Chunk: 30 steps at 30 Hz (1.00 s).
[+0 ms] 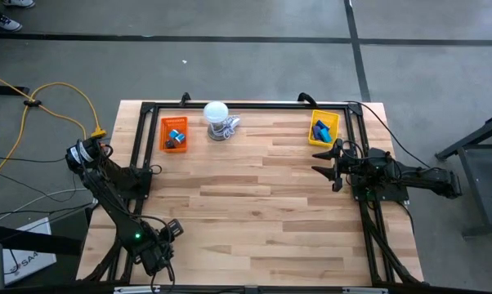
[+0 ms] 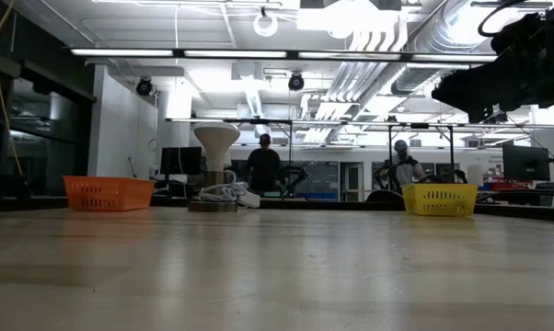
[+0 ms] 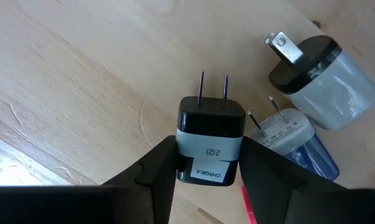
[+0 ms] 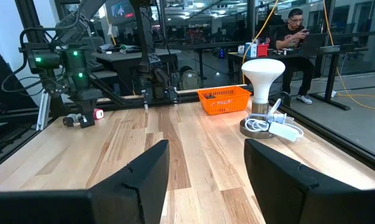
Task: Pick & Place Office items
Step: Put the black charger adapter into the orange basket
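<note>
Left claw closing round a black charger at the counter's near-left corner

The left claw (image 3: 209, 168) flanks the black charger (image 3: 210, 146), seemingly not yet clamped; a slanted pinch could skid it into the two white plugs (image 3: 324, 81) just beside. Right claw (image 4: 206, 180) waits released by the yellow tray (image 1: 324, 128)

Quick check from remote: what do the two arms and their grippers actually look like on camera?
Both arms are black, jointed links on dark bases. The left arm shows a small green light near its wrist and black cabling at its base. The left gripper and right gripper have matte black, wedge-shaped fingers with angular edges, no markings visible.
</note>
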Tool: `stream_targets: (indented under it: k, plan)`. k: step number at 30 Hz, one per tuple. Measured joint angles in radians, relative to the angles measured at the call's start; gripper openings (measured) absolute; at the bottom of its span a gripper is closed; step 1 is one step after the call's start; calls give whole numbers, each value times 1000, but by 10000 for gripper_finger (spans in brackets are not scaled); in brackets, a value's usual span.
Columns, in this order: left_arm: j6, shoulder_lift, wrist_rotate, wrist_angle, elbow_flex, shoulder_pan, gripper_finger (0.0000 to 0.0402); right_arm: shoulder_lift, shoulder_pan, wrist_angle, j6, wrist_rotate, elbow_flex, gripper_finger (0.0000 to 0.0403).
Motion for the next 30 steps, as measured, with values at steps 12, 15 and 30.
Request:
stream_targets:
  k: [12, 15, 30]
  plan:
    - [0, 0, 0, 0, 0, 0, 148, 0, 0, 0, 0, 0, 0, 195]
    - [0, 0, 0, 0, 0, 0, 148, 0, 0, 0, 0, 0, 0, 195]
    - [21, -65, 50, 1, 1, 64, 148, 0, 0, 0, 0, 0, 0, 195]
